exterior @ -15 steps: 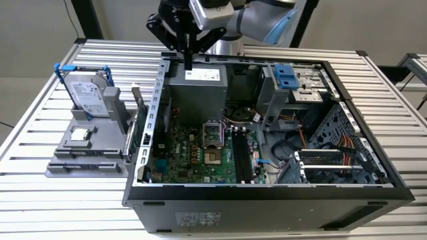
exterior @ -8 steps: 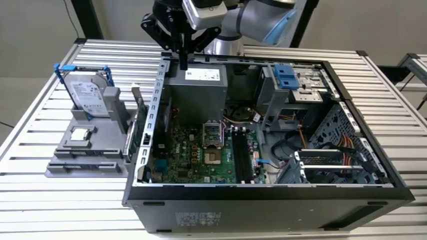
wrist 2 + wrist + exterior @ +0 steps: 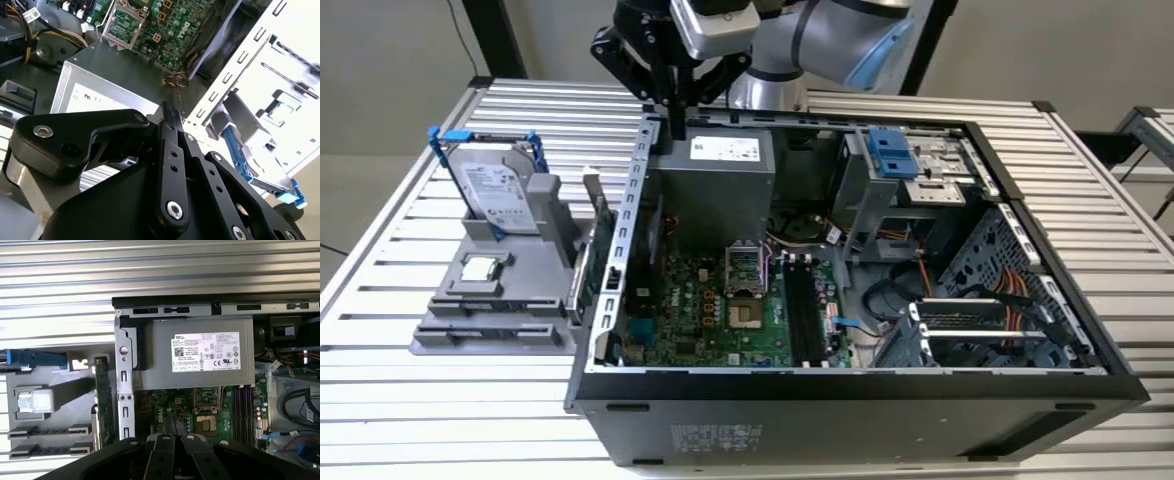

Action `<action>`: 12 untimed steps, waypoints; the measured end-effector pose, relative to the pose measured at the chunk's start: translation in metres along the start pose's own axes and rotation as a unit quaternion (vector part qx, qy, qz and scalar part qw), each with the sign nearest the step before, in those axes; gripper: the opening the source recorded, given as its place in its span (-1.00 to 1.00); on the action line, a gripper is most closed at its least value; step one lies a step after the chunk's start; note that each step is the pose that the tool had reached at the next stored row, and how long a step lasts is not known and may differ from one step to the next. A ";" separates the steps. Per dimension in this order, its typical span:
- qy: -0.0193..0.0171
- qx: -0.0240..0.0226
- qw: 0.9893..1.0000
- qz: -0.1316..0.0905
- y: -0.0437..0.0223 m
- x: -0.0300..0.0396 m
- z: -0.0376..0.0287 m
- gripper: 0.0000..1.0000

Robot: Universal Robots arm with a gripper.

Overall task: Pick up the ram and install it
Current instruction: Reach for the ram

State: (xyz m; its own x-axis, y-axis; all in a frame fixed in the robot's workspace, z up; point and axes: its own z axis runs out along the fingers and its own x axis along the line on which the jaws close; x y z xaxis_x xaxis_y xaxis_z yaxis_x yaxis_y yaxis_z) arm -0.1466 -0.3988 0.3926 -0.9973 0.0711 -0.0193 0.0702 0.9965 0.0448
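The ram [image 3: 595, 260] is a thin dark strip in the long low slots at the front of the grey holder [image 3: 494, 310], outside the open computer case on the exterior view's left. In the first wrist view the ram [image 3: 103, 405] is at the lower left. My gripper [image 3: 678, 128] hangs above the case's back corner, over the power supply [image 3: 714, 175], well apart from the ram. Its black fingers [image 3: 170, 125] are pressed together, shut on nothing. The dark memory slots [image 3: 801, 315] lie on the green motherboard [image 3: 707, 310] inside the case.
A silver hard drive [image 3: 494, 190] in a blue frame and a small square processor chip [image 3: 480, 268] also sit in the holder. The case [image 3: 854, 400] holds drive cages, cables and an empty processor socket [image 3: 744, 315]. Everything rests on a slatted metal table [image 3: 440, 420].
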 end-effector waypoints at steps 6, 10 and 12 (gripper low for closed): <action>0.002 0.000 1.000 0.000 -0.0005 0.0074 -0.0002 -1.00; 0.004 0.000 1.000 0.000 -0.0009 0.0128 -0.0003 -1.00; 0.004 0.000 1.000 0.000 -0.0011 0.0158 -0.0004 -1.00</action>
State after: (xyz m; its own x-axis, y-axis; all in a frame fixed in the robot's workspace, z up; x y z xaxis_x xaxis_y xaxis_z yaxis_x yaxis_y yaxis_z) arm -0.1625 -0.3988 0.3926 -0.9974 0.0711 -0.0113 0.0706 0.9965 0.0441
